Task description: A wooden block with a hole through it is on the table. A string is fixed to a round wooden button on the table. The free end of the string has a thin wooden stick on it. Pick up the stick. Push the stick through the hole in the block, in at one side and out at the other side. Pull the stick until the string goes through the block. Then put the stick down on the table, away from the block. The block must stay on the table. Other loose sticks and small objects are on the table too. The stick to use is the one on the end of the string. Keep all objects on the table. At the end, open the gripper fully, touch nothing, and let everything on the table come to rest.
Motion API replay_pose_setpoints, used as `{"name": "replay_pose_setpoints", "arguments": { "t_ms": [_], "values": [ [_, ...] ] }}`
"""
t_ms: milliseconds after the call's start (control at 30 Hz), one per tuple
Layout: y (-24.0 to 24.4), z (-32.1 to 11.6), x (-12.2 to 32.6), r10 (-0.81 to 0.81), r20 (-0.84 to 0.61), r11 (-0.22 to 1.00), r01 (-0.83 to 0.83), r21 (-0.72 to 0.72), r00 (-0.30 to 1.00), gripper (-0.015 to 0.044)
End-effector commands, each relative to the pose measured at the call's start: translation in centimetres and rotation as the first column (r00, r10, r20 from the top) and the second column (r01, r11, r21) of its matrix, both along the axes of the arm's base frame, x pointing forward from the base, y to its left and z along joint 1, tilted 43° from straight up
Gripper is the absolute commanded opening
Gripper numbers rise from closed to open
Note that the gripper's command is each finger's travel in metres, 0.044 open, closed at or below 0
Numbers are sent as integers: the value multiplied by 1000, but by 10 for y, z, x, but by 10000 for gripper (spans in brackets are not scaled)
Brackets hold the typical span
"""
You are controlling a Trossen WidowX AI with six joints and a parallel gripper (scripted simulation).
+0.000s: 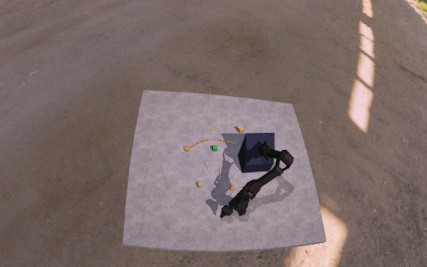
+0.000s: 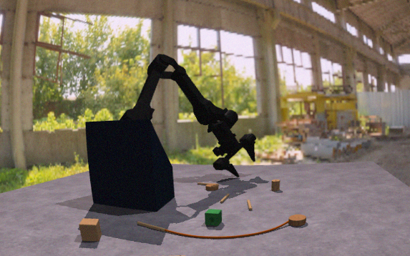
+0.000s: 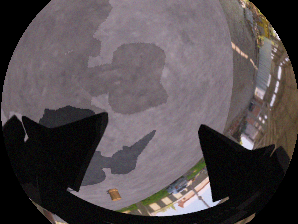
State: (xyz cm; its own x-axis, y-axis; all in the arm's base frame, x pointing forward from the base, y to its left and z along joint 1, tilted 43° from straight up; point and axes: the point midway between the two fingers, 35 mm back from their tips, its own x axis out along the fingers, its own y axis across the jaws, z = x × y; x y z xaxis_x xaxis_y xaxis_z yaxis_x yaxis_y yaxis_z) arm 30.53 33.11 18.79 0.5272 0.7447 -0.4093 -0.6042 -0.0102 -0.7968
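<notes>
While the gripper (image 1: 231,213) (image 2: 246,169) (image 3: 154,123) is held wide open, empty, above the grey table (image 1: 170,224) (image 2: 335,200) (image 3: 195,100) in a windowed hall, the string's stick (image 1: 230,142) (image 2: 151,226) is seen lying lengthwise, pointed away from the round button (image 1: 187,148) (image 2: 297,220).

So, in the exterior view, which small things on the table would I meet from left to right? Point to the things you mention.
Tan cube (image 1: 241,129) (image 2: 90,230), thin stick on the string's end (image 1: 231,142) (image 2: 150,226), green cube (image 1: 214,148) (image 2: 213,218), loose stick (image 1: 207,165) (image 2: 250,204), small upright cylinder (image 1: 200,185) (image 2: 275,185) (image 3: 114,194), round button (image 1: 187,148) (image 2: 297,220).

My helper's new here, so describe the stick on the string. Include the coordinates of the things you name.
Find the big dark pedestal (image 1: 259,164) (image 2: 127,168). In its shadow lies a thin wooden stick (image 1: 230,142) (image 2: 151,226). Unlike the loose sticks, it is joined to an orange string (image 1: 207,140) (image 2: 220,237) running to a round wooden button (image 1: 187,148) (image 2: 297,220).
</notes>
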Motion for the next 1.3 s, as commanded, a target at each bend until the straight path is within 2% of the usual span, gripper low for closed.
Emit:
{"name": "replay_pose_setpoints", "arguments": {
  "t_ms": [0, 300, 467, 667, 833, 1033, 1100, 1267],
  "values": [
    [-41, -38, 39, -85, -56, 992, 79, -98, 995, 440],
    [-137, -133, 80, -251, -288, 944, 167, -285, 924, 440],
    [-184, -171, 84, -320, -397, 922, 187, -340, 860, 440],
    [-266, -228, 74, -398, -567, 903, 200, -380, 721, 440],
    [-324, -270, 44, -396, -721, 917, 208, -340, 569, 440],
    [-378, -311, -10, -277, -889, 941, 290, -174, 366, 440],
    [-386, -317, -21, -241, -912, 938, 321, -131, 332, 440],
    [-386, -317, -23, -236, -915, 937, 325, -125, 328, 440]
  ]
}}
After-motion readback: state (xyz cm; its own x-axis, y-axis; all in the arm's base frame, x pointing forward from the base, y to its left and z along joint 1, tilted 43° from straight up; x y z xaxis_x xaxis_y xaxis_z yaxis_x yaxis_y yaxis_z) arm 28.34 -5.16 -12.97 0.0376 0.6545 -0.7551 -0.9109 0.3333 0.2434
